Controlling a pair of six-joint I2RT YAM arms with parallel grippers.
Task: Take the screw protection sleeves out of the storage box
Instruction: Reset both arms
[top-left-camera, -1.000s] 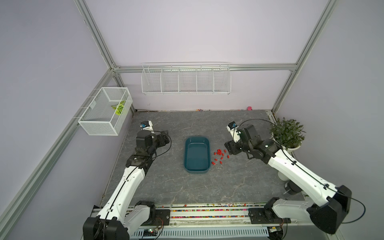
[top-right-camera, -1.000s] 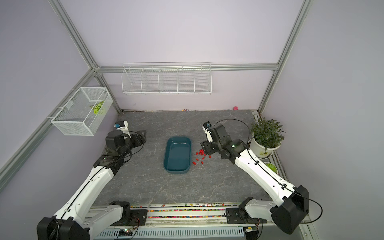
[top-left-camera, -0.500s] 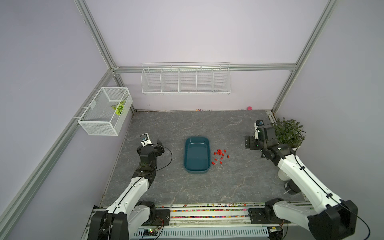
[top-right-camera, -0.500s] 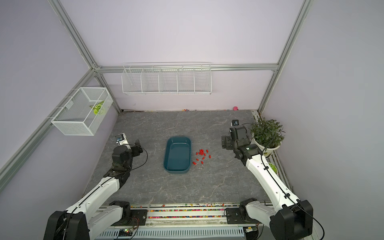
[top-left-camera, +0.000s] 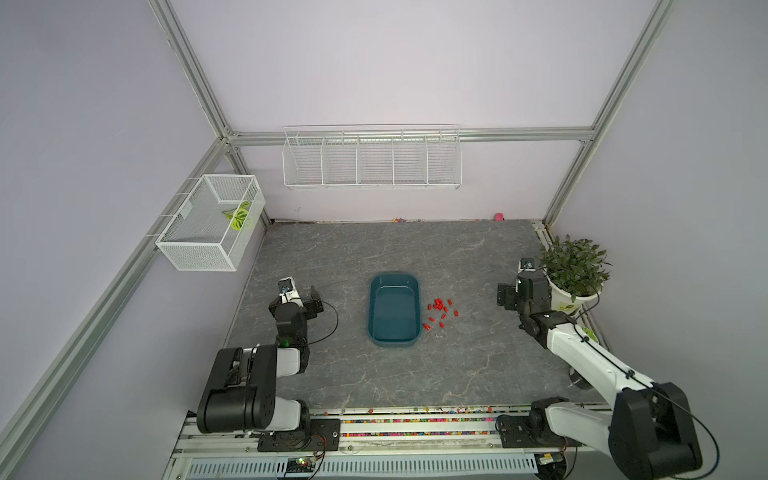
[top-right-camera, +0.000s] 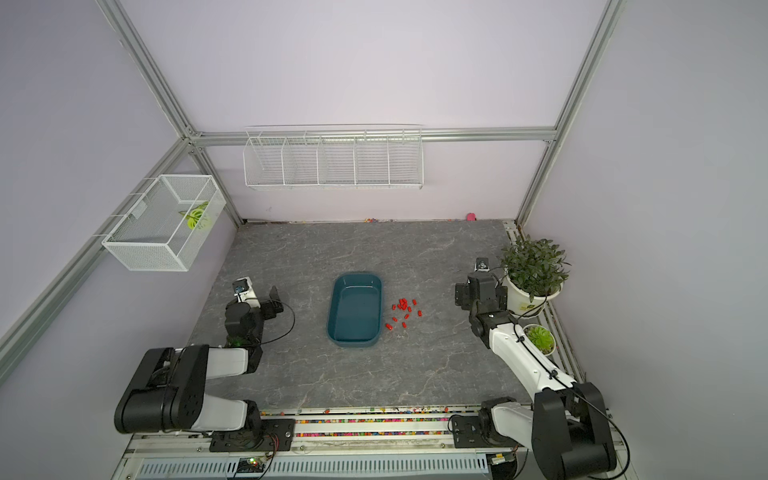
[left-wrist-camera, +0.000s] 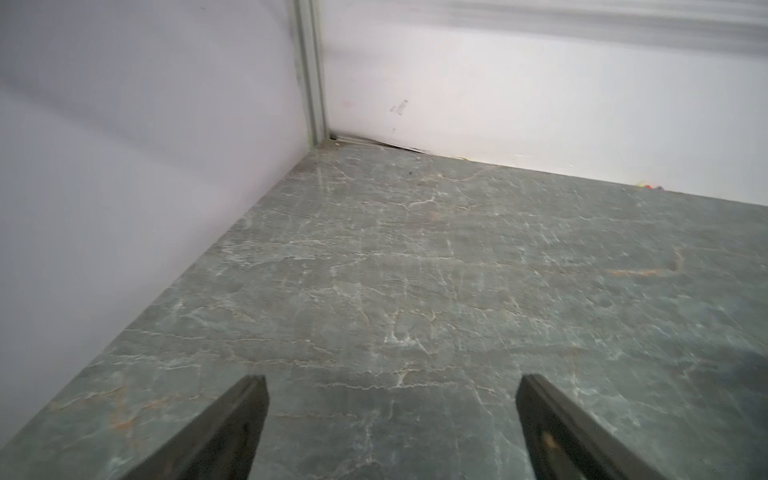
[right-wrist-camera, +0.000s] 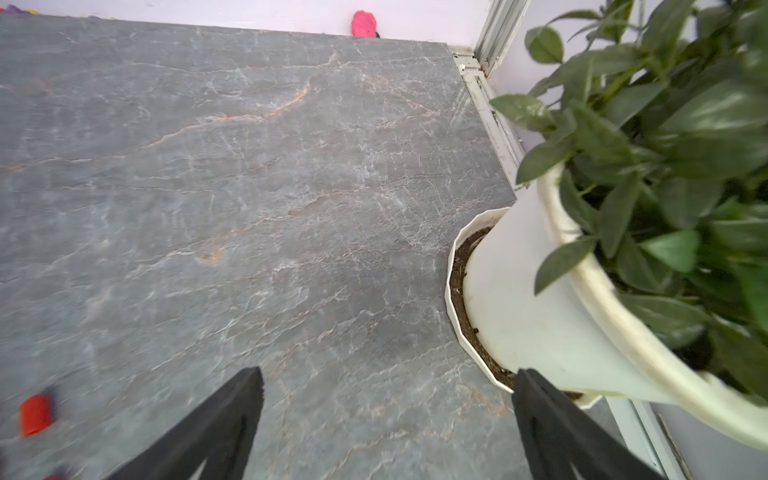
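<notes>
Both top views show the storage box in the middle of the table, its long side running from our base toward the back wall; it is dark teal with low walls, and we see nothing inside it; the screw protection sleeves are tiny bright red caps, lying loose on the table just beside the box, on our right arm's side; they sit between the box and the right claw, so that arm is nearer; the left claw is well off on the far side of the box; both claws have fingers wide apart and hold nothing; we think the job is not done yet.
</notes>
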